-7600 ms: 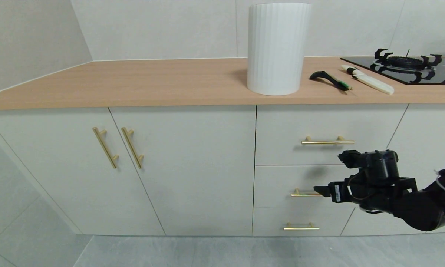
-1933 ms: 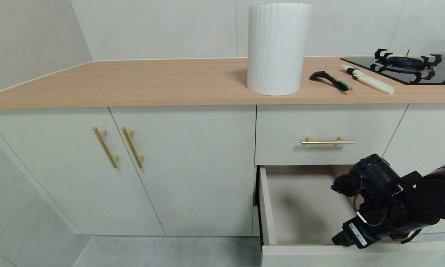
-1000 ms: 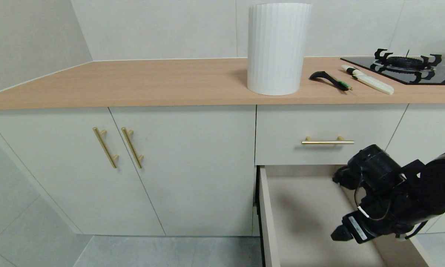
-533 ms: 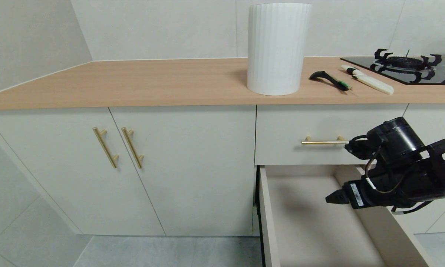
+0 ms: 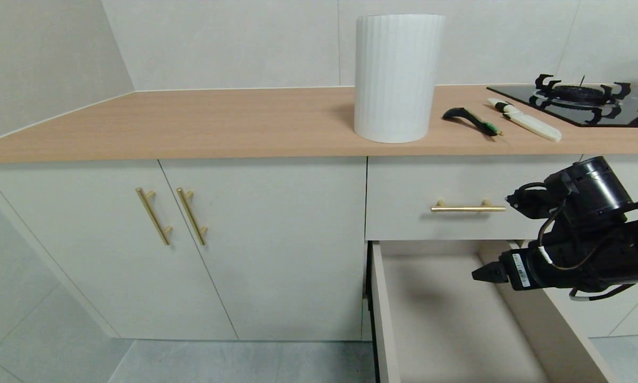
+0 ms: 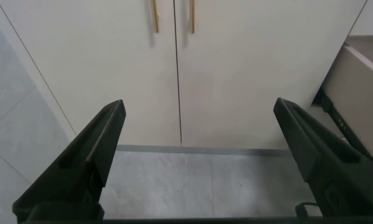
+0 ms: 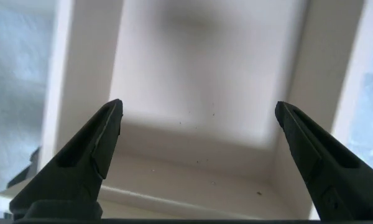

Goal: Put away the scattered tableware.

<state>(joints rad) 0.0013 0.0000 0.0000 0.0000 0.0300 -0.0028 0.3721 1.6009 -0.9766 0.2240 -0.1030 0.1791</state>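
In the head view, a black-handled utensil (image 5: pixel 470 119) and a white knife (image 5: pixel 526 119) lie on the wooden counter (image 5: pixel 218 125), right of a tall white ribbed canister (image 5: pixel 394 77). Below them the middle drawer (image 5: pixel 380 308) stands pulled out, with nothing inside. My right gripper (image 5: pixel 481 275) hangs above the drawer's right side, open and holding nothing. Its wrist view looks down between wide-spread fingers (image 7: pixel 93 155) into the bare drawer (image 7: pixel 199 74). My left gripper (image 6: pixel 199 102) is open too, low before the cabinet doors (image 6: pixel 236 68).
A gas hob (image 5: pixel 579 98) sits at the counter's far right. The top drawer with its brass handle (image 5: pixel 468 208) is closed just above the open one. Double doors with brass handles (image 5: pixel 173 215) lie to the left. Grey floor tiles (image 6: pixel 193 186) lie below.
The middle drawer went from closed to pulled fully out by my right gripper. The gripper then let go of the handle and rose above the drawer. The head camera tilted slightly.
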